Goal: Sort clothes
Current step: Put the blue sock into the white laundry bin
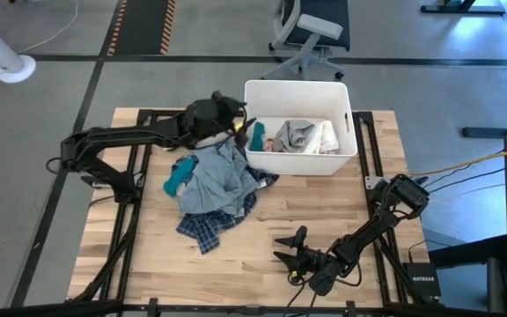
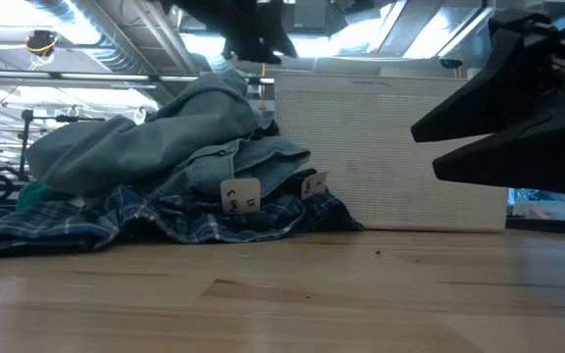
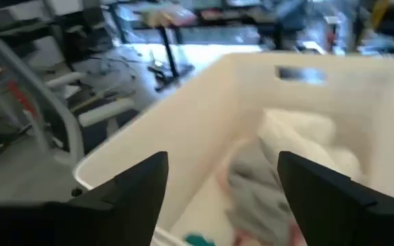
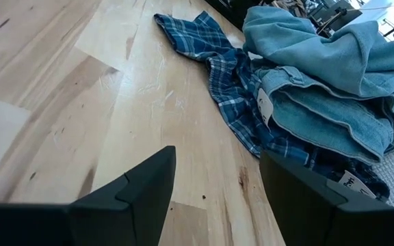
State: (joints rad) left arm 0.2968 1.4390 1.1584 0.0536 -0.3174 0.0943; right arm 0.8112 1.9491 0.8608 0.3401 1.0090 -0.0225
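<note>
A pile of clothes lies on the table left of the white bin (image 1: 346, 154). In it a light blue-grey garment (image 1: 218, 176) lies on top, a dark blue plaid one (image 1: 208, 227) underneath and a teal one (image 1: 178, 174) at the left. Inside the bin lie a grey garment (image 3: 252, 188), a white one (image 3: 306, 137), a teal piece (image 1: 258, 134) and a bit of pink (image 1: 269, 145). My left gripper (image 3: 222, 160) hangs open over the bin's left end with nothing between its fingers. My right gripper (image 4: 217, 156) rests open near the table's front edge, pointing at the pile.
White tags (image 2: 240, 195) stick out of the pile's near side. Bare wooden table (image 1: 148, 255) spreads in front of and beside the pile. An office chair (image 1: 311, 31) stands on the floor beyond the table's far edge.
</note>
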